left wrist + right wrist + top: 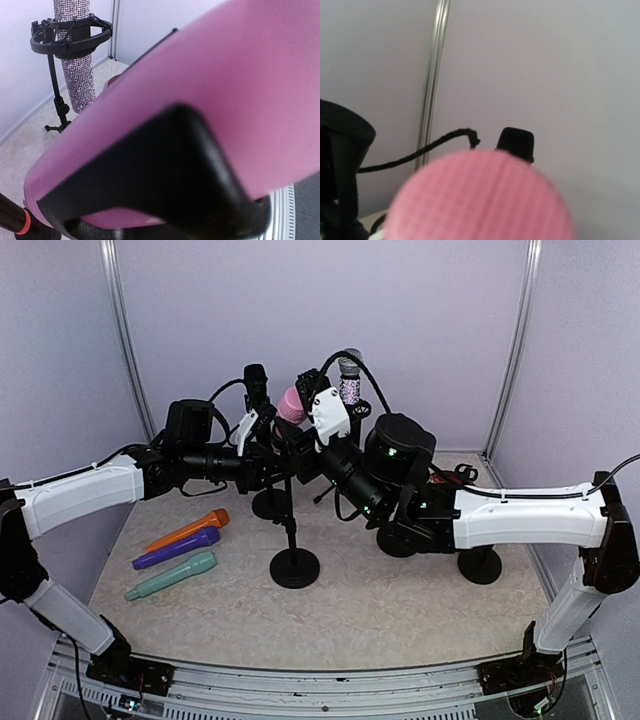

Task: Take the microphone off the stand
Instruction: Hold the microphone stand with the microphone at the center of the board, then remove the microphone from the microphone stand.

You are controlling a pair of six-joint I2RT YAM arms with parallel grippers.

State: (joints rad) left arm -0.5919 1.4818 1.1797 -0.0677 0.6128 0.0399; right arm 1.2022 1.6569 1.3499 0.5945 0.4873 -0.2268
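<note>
**Inspector A:** Status of the stand (293, 540)?
**Inspector B:** The pink microphone (291, 405) appears seated on top of it. Removal is not yet done.
**Inspector A:** Grippers?
**Inspector B:** The left gripper (266, 432) is clamped on the stand. The right gripper (308, 390) is at the microphone's head, jaw state impossible to tell. Lift-out is outstanding.

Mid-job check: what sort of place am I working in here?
Probably a lab test booth, not a stage: plain lilac wall panels between metal posts, a beige tabletop with both arms bolted on, and spare microphones lying beside the stands.

Microphone (291, 405) atop stand (291, 525); spare microphones (177, 548) leftward.
</note>
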